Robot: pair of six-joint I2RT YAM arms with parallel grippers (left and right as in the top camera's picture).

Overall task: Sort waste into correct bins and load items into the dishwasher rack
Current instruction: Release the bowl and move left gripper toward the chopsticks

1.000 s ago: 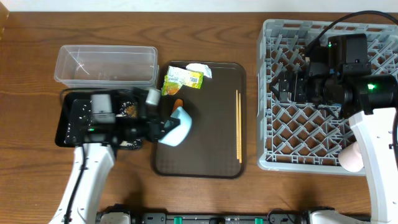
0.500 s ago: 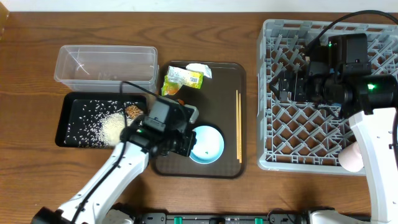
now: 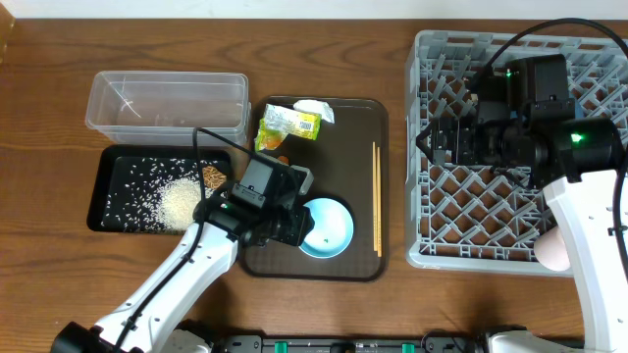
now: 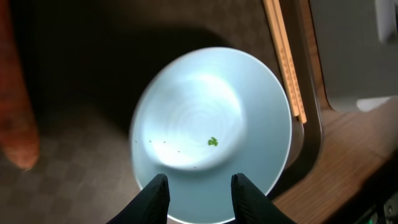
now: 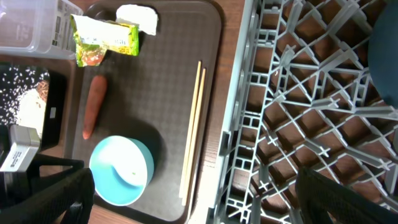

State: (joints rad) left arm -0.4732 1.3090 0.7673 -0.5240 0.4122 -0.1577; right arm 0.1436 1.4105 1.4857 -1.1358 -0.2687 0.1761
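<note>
From overhead, my left gripper (image 3: 304, 222) sits at the left rim of the white-and-light-blue bowl (image 3: 329, 228), which stands upright on the near part of the brown serving tray (image 3: 343, 147). The chopsticks (image 3: 376, 199) lie to its right, and the printed wrapper (image 3: 289, 125) and crumpled white paper (image 3: 315, 110) at the tray's far edge. To the left, the black tray (image 3: 103, 211) holds scattered rice grains (image 3: 180, 201) and a brown lump (image 3: 211, 176), with the clear tub (image 3: 167, 101) behind it. My right gripper (image 3: 439, 143) hangs over the left part of the grey rack (image 3: 491, 211). A second ago the bowl was tipped on its side at the serving tray's left edge. Half a second ago it already stood where it stands now, and my right arm has since shifted slightly left. In the left wrist view my fingers (image 4: 155, 196) are parted and grip nothing. The bowl's (image 4: 211, 124) near rim lies under the gap, a green fleck (image 4: 212, 142) is stuck inside, and the carrot piece (image 4: 15, 118) lies at the left. In the right wrist view my right fingers (image 5: 56, 193) are spread wide and empty. They hang above the rack's (image 5: 298, 93) left wall, well apart from the bowl (image 5: 121, 170), carrot (image 5: 94, 106) and chopsticks (image 5: 193, 137). The print on the wrapper (image 5: 102, 40) and on the tub's label (image 5: 62, 25) is too small to read.
</note>
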